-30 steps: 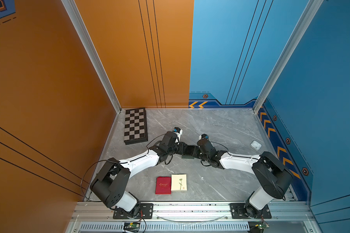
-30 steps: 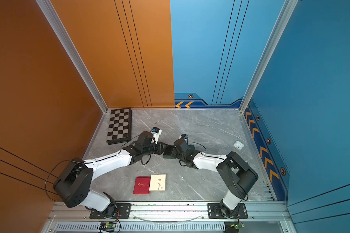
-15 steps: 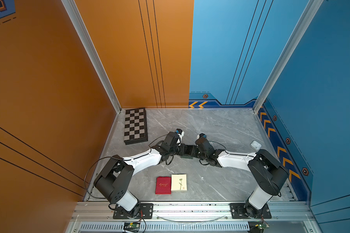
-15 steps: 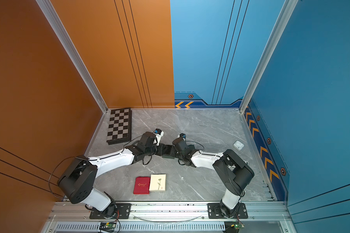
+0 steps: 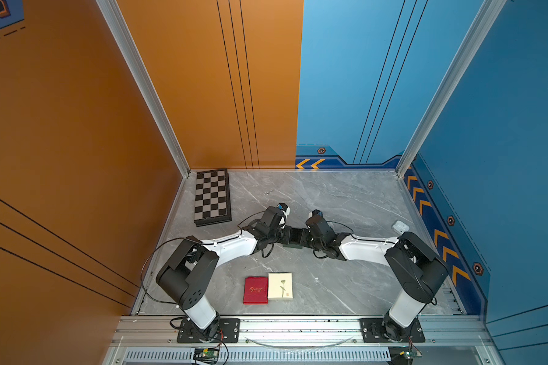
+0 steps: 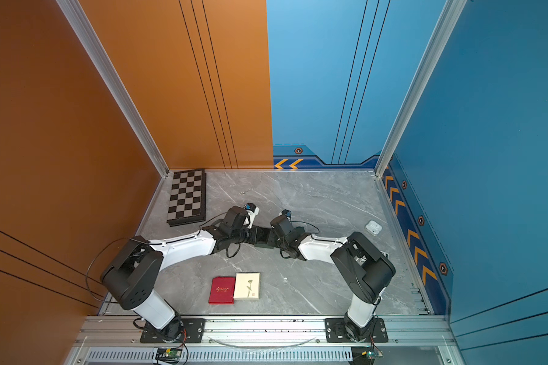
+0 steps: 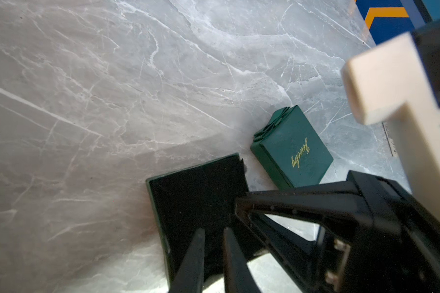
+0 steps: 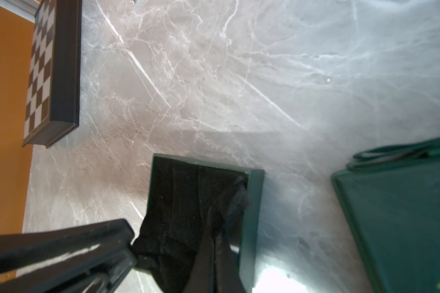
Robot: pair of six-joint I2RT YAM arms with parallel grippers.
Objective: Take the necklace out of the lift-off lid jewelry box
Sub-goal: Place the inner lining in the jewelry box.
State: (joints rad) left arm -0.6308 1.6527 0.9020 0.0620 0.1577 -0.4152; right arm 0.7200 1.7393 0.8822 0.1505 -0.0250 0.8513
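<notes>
Jewelry box base, the dark green square one with the black lining [image 7: 196, 197], sits open around the middle of the grey marble tabletop [image 5: 345, 196], and both my arms meet over it. Its dark green lid [image 7: 292, 149], gold script facing up, lies flat just beside the base with a thin strip of marble between them. The necklace itself I can't make out against that black lining. There's one tiny silvery squiggle [image 5: 270, 191] on the marble beyond the base toward the table's far edge, too small to call.

My left gripper [image 7: 214, 230] hangs over the base's inside, fingers nearly together with a slim gap. Can't tell if anything's pinched. My right gripper [image 8: 217, 243] is pressed together, tips inside the base right by one wall.

Room-wise, there's open marble beyond the base to the far edge, and sideways toward the blue wall [image 5: 503, 158].

Count:
- one black-and-white folded chessboard [image 5: 212, 197], well off from the base, by the orange wall [image 5: 76, 158]
- one flat red square case [image 5: 255, 290] touching one cream square case [image 5: 280, 286], between the base and the metal front rail [image 5: 298, 325]
- one small white earbud case [image 5: 400, 226], well off by the blue wall
</notes>
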